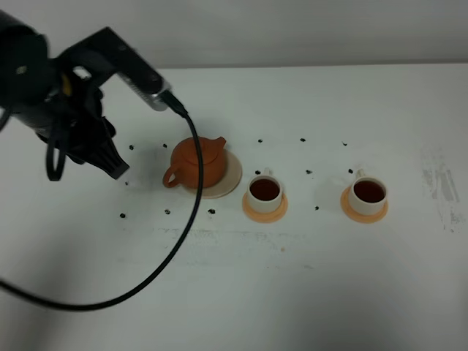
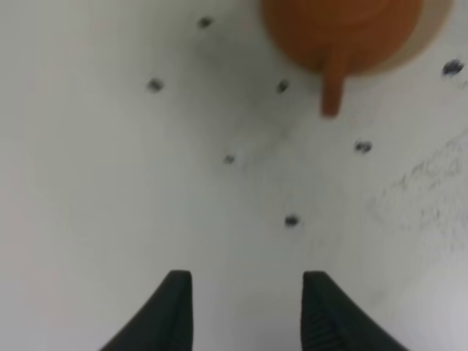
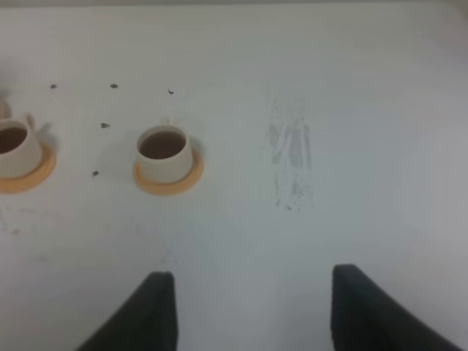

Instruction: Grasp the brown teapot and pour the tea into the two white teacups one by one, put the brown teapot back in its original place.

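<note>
The brown teapot (image 1: 197,162) stands upright on its pale beige saucer (image 1: 233,175), its loop handle towards my left gripper (image 1: 115,168). That gripper hovers a short way left of the teapot, open, with nothing between its fingers. The left wrist view shows the teapot (image 2: 344,25) ahead of the open left gripper (image 2: 248,311). Two white teacups (image 1: 264,190) (image 1: 368,191), both holding brown tea, sit on orange coasters to the right of the teapot. In the right wrist view the right gripper (image 3: 252,311) is open and empty, well short of the teacups (image 3: 164,150) (image 3: 13,146).
Small dark specks (image 1: 211,211) are scattered on the white table around the teapot and cups. A black cable (image 1: 175,248) loops from the left arm over the table's front. A grey smudge (image 1: 441,183) marks the table at the far right.
</note>
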Available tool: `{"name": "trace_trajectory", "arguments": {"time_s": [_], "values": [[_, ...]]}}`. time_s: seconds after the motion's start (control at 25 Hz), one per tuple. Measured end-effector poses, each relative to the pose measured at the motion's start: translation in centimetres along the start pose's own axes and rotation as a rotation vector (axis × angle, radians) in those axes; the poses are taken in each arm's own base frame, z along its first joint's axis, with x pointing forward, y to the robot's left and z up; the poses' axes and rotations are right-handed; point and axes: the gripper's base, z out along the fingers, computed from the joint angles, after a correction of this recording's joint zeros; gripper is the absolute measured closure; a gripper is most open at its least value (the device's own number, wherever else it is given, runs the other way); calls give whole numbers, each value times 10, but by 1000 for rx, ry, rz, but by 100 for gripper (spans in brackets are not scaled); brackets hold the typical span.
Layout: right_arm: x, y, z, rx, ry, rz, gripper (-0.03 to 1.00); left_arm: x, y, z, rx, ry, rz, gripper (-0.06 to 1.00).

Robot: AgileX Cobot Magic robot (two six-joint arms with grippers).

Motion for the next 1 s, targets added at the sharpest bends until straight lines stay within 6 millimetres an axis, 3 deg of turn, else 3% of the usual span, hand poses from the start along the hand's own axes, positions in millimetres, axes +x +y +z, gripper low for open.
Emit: {"name": "trace_trajectory", "arguments": {"time_s": [0.24,0.52,0.76,1.0], "values": [[0,0,0,0,0,0,48,54,4,-52,12,-103,-146,56],[0,0,0,0,0,0,48,137,-14,-85,73,-156,-393,56],[0,0,0,0,0,0,48,201,-45,-88,52,-185,-629,56],[0,0,0,0,0,0,48,229,-68,-95,-14,-236,-740,56]]}}
